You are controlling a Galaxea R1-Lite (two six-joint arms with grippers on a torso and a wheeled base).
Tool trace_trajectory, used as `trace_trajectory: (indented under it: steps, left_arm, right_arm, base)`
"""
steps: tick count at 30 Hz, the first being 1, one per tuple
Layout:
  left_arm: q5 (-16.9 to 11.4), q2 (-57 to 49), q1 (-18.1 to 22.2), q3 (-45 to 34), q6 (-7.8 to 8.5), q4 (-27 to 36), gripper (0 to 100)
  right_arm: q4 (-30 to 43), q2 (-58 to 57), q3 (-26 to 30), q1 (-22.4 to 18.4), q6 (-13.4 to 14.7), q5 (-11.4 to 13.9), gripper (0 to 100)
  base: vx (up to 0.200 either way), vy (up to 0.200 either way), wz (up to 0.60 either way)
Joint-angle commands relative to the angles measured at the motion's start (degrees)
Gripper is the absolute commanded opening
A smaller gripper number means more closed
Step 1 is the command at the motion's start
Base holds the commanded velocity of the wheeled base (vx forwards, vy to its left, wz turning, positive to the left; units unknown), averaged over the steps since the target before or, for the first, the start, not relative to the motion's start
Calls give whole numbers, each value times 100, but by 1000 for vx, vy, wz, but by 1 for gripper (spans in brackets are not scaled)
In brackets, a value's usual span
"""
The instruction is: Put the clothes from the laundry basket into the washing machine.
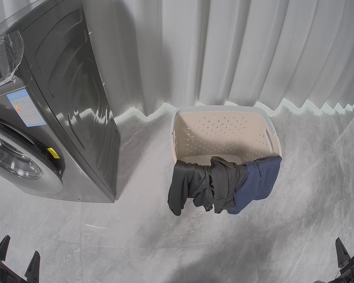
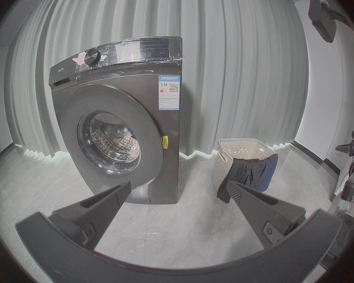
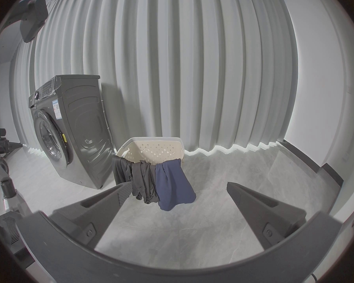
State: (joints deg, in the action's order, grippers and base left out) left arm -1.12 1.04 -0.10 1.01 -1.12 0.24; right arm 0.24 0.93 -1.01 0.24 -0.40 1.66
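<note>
Well, both jaws spread; clothes (image 1: 220, 185) drape basket (image 1: 224, 138) rim, washing machine (image 1: 74, 111) beside, curtain (image 1: 224, 40) behind.

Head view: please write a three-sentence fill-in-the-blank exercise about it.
1. By the robot's sides, the laundry basket stands ____ of the washing machine.
2. Of the clothes over its near rim, the piece farthest from the machine is ____.
3. Both the left hand and the right hand are ____.
Missing: right; blue; open.

floor (image 1: 145, 225) open before laundry basket (image 1: 224, 109) | clothes (image 1: 220, 183) drape near rim | washing machine (image 1: 67, 99) at left
</note>
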Motion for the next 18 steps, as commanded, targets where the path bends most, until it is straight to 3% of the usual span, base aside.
trace_trajectory:
  steps: [1, 18]
  left_arm:
    - [-2, -104, 1, -84, -2, 2, 100]
    - [-2, -104, 1, -92, -2, -7, 100]
  right_arm:
    - [2, -93, 92, 2, -4, 1, 100]
    - [2, -93, 92, 2, -4, 1, 100]
  base:
    - [0, 200, 0]
    - [0, 200, 0]
